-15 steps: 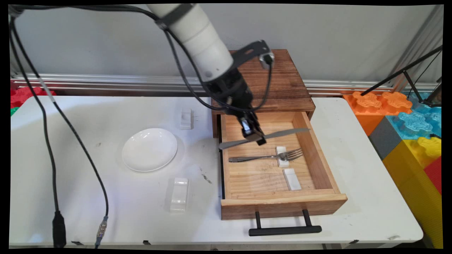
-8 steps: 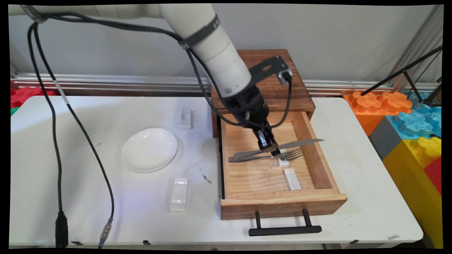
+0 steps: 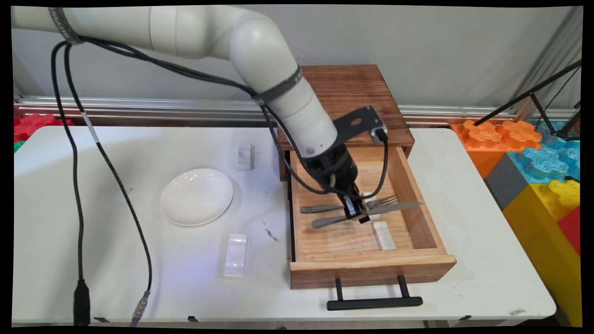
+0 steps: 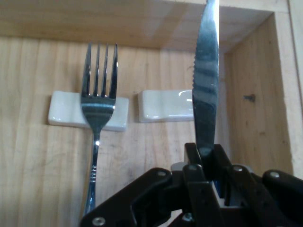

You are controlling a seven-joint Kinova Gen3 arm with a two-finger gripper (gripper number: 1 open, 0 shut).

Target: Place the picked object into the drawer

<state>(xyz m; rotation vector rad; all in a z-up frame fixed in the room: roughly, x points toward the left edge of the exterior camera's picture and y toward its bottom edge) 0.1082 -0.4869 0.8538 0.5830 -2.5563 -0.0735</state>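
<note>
My gripper (image 3: pixel 356 214) (image 4: pixel 208 163) is shut on a steel knife (image 3: pixel 394 208) (image 4: pixel 206 90), held by its middle and lying nearly level inside the open wooden drawer (image 3: pixel 417 195). The blade points to the drawer's right wall. Just behind the knife lies a fork (image 3: pixel 325 208) (image 4: pixel 97 109), its neck resting on a white cutlery rest (image 4: pixel 66 111). A second white rest (image 3: pixel 384 235) (image 4: pixel 163 105) sits bare on the drawer floor, close under the knife's blade.
The drawer has a black handle (image 3: pixel 374 302) at its front and slides out of a dark wooden cabinet (image 3: pixel 357 93). On the table stand a white plate (image 3: pixel 196 196) and two more white rests (image 3: pixel 235 255) (image 3: pixel 244 155). Coloured foam blocks (image 3: pixel 533 162) lie to the right.
The gripper has come down and forward into the drawer with the knife, from above the drawer's back to low over the fork and the front rest.
</note>
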